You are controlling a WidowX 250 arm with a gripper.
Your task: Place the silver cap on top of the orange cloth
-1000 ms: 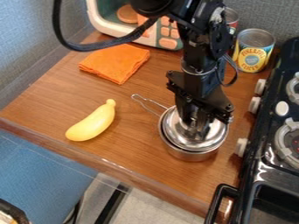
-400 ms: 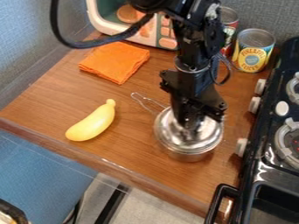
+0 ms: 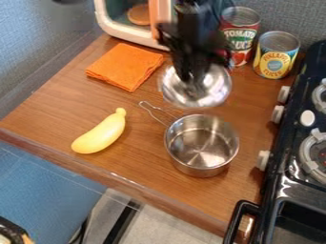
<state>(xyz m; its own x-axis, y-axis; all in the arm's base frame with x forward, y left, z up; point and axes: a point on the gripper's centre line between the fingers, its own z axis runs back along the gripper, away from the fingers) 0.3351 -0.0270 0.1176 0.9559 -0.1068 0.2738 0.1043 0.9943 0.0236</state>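
The black arm comes in at the top edge, a little right of centre, and drops steeply through a blurred wrist. Below it the hand hangs in the view's upper half, pointing downward, its blurred fingers drawn together in a closed grip.

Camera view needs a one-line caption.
The gripper holds the silver cap in the air, clear of the uncovered pot, not yet over the orange cloth.
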